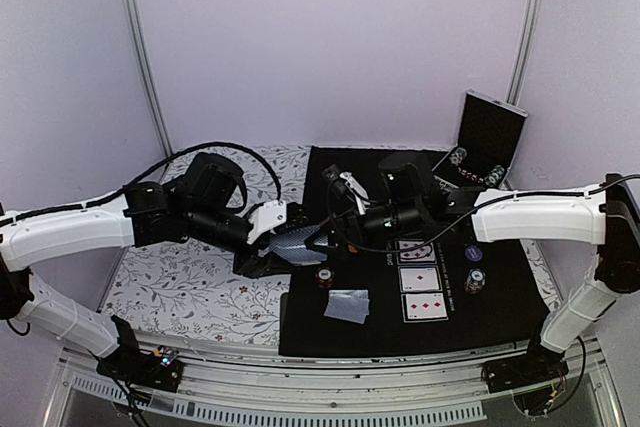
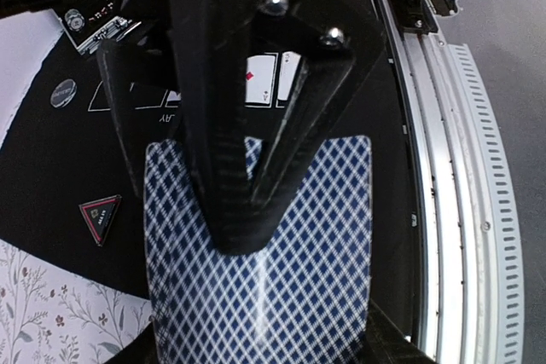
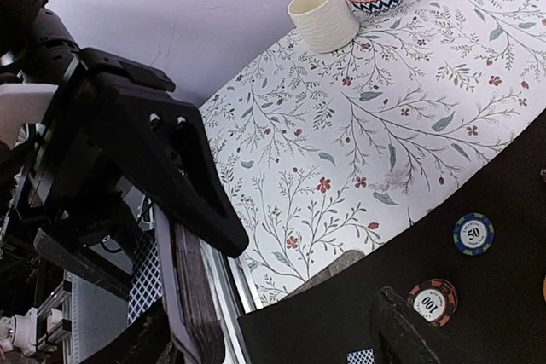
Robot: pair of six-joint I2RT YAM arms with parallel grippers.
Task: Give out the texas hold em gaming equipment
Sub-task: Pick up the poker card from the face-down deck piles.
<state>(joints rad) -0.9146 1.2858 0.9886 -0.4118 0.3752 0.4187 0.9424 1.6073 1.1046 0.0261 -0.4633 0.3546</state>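
Surface [image 3: 409, 108], flowered cloth, with a black mat [image 1: 380, 332] over its right half; all the poker gear lies on or above the mat.

My left hand [image 1: 290, 245] is clenched on the deck [image 2: 316, 245], which hangs above the mat's left edge with its blue-diamond backs showing. One finger crosses the top card and the other sits underneath. I judge the deck light but compound: it is stiff as a block, yet its glossy cards slide over one another. It is best held across its faces, as here, with even pressure so the stack does not fan out.

My right hand [image 1: 335, 227] is just beside the deck, fingers spread and gripping nothing I can see. Whether a fingertip touches the top card I cannot tell. A single card is thin, springy and slippery, so I would draw it off by its free short edge, pinching both faces.

Three face-up cards [image 1: 424, 279] lie in the mat's printed boxes, with face-down cards [image 1: 347, 304] nearer the mat's front edge.

Chips [image 3: 473, 234] are small, hard and smooth-rimmed, so I would grip them across the rim.

The red triangle [image 2: 101, 215] and silver disc [image 2: 62, 93] lie flat on the mat. Both are low and hard to get under.
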